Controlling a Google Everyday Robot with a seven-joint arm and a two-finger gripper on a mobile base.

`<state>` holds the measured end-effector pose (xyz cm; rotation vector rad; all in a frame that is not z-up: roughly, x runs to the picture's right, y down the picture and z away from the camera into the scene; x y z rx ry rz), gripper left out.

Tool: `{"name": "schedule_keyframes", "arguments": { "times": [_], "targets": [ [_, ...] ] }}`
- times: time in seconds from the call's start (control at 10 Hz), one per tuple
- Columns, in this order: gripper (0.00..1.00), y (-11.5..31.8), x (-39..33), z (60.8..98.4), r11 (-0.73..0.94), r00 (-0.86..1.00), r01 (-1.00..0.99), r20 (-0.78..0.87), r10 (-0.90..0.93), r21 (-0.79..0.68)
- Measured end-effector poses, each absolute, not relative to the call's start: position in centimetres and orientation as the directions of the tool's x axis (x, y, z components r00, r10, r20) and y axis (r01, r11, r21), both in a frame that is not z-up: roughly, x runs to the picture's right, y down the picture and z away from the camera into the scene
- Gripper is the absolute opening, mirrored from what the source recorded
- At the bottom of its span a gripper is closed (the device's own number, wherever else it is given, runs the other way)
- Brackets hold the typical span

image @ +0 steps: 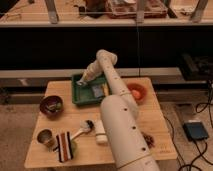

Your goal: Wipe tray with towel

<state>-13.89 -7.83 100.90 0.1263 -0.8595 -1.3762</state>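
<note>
A white robot arm (pixel 120 120) is filling the foreground, hiding much of the wooden table (pixel 60 120). Left of it are lying a striped cloth (pixel 63 146), a metal cup (pixel 45 136), a brush (pixel 84 129) and a dark bowl (pixel 51 105). Farther back, the gripper (pixel 83 81) is reaching into the green tray's (pixel 76 95) left side, beside a bluish towel (pixel 97 90). An orange bowl (pixel 137 92) is peeking out behind the arm.

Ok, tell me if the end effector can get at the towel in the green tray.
Probably yes. The end effector sits low at the green plastic tray's back-left corner; the pale towel lies inside, just right of it, nothing between them.
</note>
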Motion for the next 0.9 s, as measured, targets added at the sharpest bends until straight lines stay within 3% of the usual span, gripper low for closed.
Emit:
{"name": "schedule_keyframes", "arguments": {
  "times": [0.6, 0.9],
  "targets": [
    [0.0, -2.2, -14.2, 97.4, 0.197, -0.138, 0.778, 0.467, -0.873, 0.597],
    [0.0, -2.4, -9.8, 97.5, 0.219, -0.1, 0.789, 0.472, -0.876, 0.574]
  ]
}}
